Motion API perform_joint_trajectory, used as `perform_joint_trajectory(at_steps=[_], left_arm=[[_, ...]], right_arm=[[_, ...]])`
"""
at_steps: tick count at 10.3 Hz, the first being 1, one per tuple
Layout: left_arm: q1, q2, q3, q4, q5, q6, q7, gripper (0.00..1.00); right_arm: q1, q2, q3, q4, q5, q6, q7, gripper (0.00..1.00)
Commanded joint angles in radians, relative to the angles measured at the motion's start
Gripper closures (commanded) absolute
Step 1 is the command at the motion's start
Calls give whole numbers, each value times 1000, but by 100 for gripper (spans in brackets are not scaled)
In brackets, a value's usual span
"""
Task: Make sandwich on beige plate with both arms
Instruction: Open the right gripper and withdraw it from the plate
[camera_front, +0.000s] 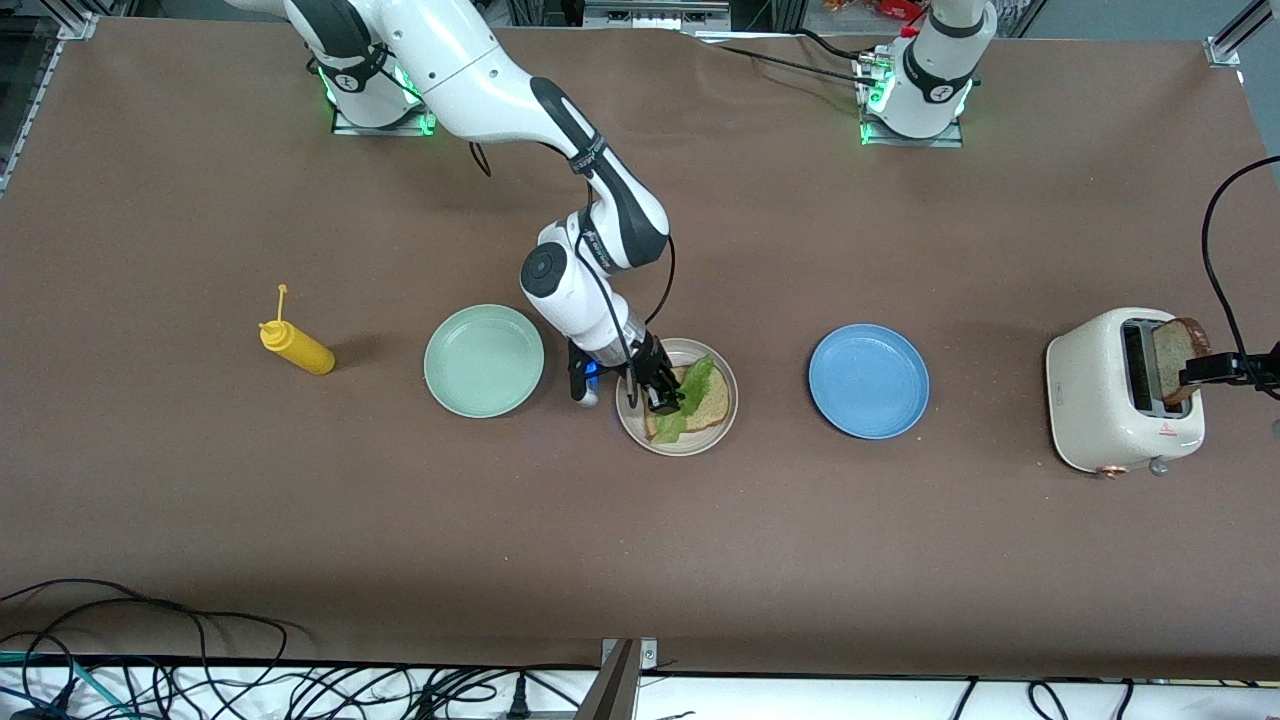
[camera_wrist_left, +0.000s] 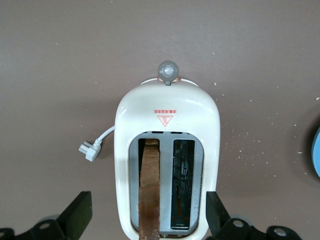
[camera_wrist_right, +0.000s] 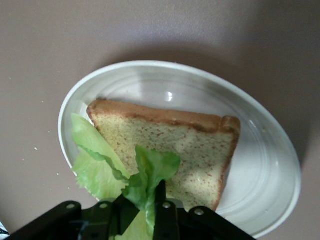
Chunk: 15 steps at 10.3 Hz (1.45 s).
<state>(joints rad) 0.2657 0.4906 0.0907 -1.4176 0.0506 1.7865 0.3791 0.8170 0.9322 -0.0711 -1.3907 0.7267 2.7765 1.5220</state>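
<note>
1. The beige plate (camera_front: 722, 424) holds one bread slice (camera_front: 708, 402) lying flat, with a lettuce leaf (camera_front: 690, 395) draped over the slice's edge.
2. The right gripper (camera_front: 662, 399) is over the beige plate, its fingers pinched shut on the lettuce leaf (camera_wrist_right: 150, 172).
3. Either side of the beige plate lie a blue plate (camera_front: 868, 381) and a mint-green plate (camera_front: 484, 360).
4. Past the blue plate, the left gripper (camera_front: 1205, 372) hovers over the toaster (camera_front: 1100, 400), fingers (camera_wrist_left: 75, 212) spread wide astride a bread slice standing in a slot (camera_wrist_left: 149, 187).
</note>
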Motion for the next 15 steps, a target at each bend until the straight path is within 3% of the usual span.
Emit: perform_joint_trajectory(at_steps=[1, 2, 4, 7, 12, 15], left_arm=[[32, -4, -12, 14, 22, 5, 12, 0], [30, -6, -14, 14, 26, 5, 12, 0], [30, -6, -14, 44, 25, 5, 0, 0], [29, -30, -14, 49, 31, 2, -5, 0], [30, -73, -17, 48, 28, -21, -3, 0], [30, -102, -17, 48, 22, -41, 4, 0]], right_arm=[[8, -36, -9, -48, -13, -11, 14, 16], [8, -42, -10, -48, -15, -12, 32, 4], [4, -62, -13, -45, -13, -35, 59, 3], [4, -145, -81, -42, -10, -220, 84, 0], [4, -324, -297, -42, -65, -712, 32, 0], [-1, -427, -473, -42, -72, -1031, -246, 0]])
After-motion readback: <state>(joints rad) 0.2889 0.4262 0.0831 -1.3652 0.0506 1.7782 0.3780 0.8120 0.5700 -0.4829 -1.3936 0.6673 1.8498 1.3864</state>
